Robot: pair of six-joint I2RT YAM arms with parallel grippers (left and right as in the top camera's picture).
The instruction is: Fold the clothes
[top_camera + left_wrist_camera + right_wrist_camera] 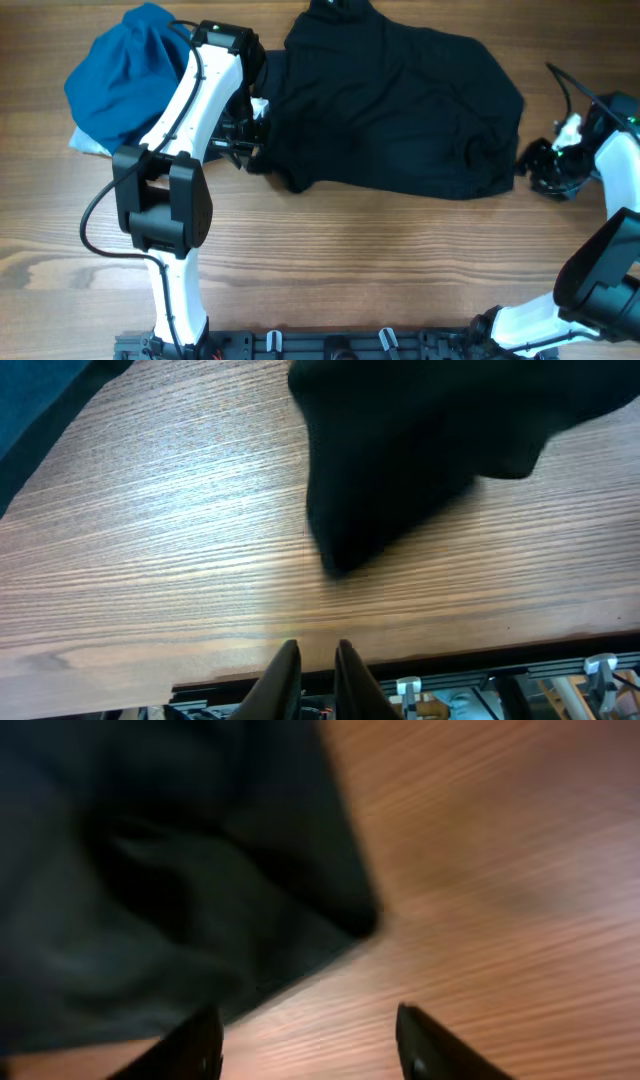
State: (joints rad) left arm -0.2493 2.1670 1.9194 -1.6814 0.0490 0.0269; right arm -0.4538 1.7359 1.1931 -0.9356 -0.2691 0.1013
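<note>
Left gripper (318,660) fingers nearly together, nothing between them, hovering over bare table (150,560) just off the black shirt (400,110) hem; arm angled across the shirt's left edge. Right gripper (310,1040) jaws apart, empty, at the shirt's right corner, arm bent in from the table's right side. One black shirt, crumpled mid-table. One blue bundle (125,75) upper left

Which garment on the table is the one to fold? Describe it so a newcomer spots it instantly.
Start from the wooden table seen from overhead; two fabric heaps lie along its far edge. The target is the black shirt, spread wide across the middle and right. Its neighbour, the blue bundle at far left, is bunched up and bright blue, while the shirt is plain black and far larger.
</note>
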